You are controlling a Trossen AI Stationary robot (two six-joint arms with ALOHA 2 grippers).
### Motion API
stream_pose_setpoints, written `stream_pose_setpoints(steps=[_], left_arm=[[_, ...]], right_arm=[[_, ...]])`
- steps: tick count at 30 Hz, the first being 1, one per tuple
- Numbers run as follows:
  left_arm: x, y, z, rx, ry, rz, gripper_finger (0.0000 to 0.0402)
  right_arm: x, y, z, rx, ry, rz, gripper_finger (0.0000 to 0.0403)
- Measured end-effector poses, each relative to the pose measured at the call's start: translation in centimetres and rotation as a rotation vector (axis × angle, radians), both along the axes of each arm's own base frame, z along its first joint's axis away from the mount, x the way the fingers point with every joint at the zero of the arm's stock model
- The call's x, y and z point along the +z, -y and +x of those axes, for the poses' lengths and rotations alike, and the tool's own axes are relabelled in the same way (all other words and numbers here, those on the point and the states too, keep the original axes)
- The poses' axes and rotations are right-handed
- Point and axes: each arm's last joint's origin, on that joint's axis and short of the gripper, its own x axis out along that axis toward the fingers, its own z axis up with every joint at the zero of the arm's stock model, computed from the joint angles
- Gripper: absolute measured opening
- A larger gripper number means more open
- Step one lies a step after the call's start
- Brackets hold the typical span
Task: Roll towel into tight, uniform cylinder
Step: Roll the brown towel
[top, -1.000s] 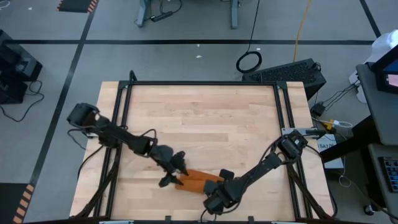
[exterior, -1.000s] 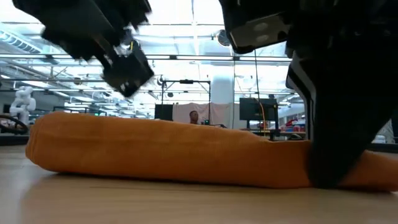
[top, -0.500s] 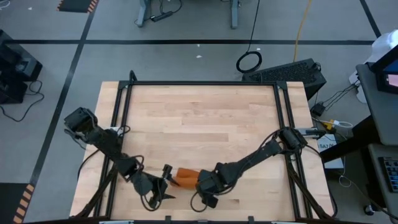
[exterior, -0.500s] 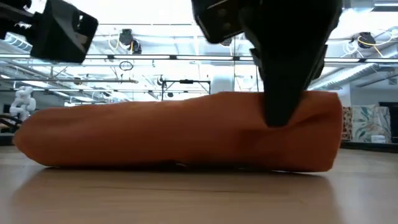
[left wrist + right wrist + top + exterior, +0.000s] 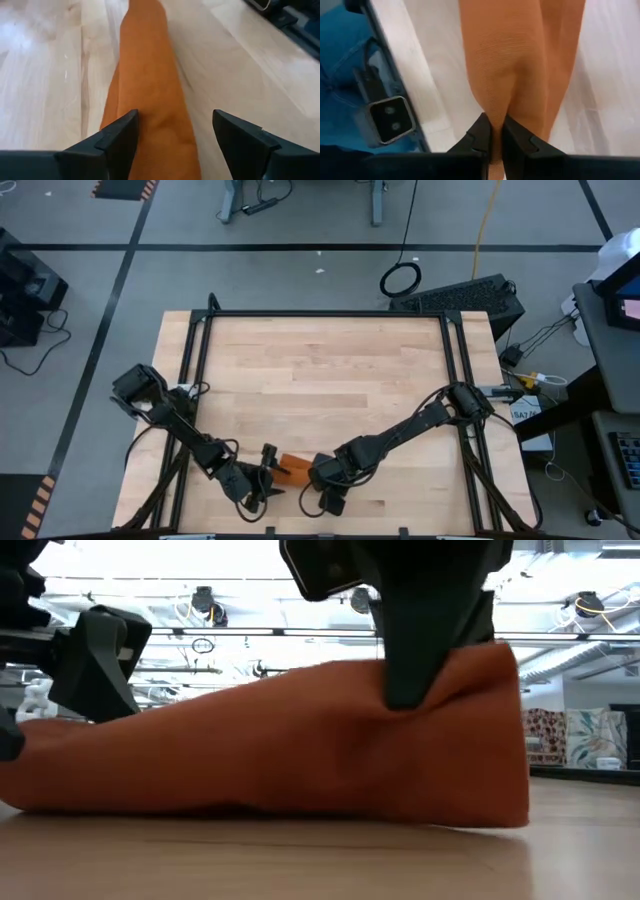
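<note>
Rust-orange fabric is what you have at the near edge of the wooden table (image 5: 320, 380): the towel (image 5: 293, 468) lies there as a roll, its long axis running roughly left to right across the table, parallel to the near edge. Start at your left. The left gripper (image 5: 266, 480) sits at the roll's left end with its fingers (image 5: 116, 140) spread wide to either side of the cloth; from its wrist camera you look straight down the length of the roll, which runs away from the gripper, and neither finger is clamped on it. Move to the middle and the low view shows you the towel (image 5: 300, 750) thin and flat to the wood at one end, rising to a thick, lifted end at the other. On your right, the right gripper (image 5: 322, 472) has its fingers pinched almost together on a fold of the cloth at that raised end. Compared with a second ago, the roll has shifted a little to the left and shows shorter from above, the right gripper has closed further, and the end it holds now stands higher off the table than before.
</note>
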Motion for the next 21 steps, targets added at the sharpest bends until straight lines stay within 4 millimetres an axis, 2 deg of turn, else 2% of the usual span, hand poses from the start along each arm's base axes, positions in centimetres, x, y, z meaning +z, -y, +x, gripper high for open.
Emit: stream_pose_setpoints(steps=[3, 6, 10, 15, 17, 21], left_arm=[[-0.1, 0.0, 0.0, 0.013, -0.008, -0.008, 0.0255], [-0.1, 0.0, 0.0, 0.012, -0.006, -0.011, 0.0223], [-0.2, -0.5, 0.4, 0.029, -0.017, -0.007, 0.0134], [-0.7, -2.1, 1.1, 0.044, -0.104, 0.015, 0.0022], [-0.8, -2.7, 1.5, 0.028, -0.137, -0.014, 0.0013], [-0.8, -3.6, 2.3, -0.006, -0.211, -0.136, 0.0022]], right_arm=[[0.1, -0.1, 0.2, -0.003, 0.023, 0.013, 0.0020], [0.2, -0.3, 0.3, -0.006, 0.038, 0.023, 0.0020], [0.2, -0.6, 0.2, 0.008, 0.041, 0.020, 0.0020], [0.2, -0.9, 0.0, 0.030, 0.058, 0.006, 0.0026], [0.2, -1.1, 0.0, 0.031, 0.057, 0.004, 0.0037], [0.0, -1.5, -0.7, 0.031, 0.009, 0.002, 0.0073]])
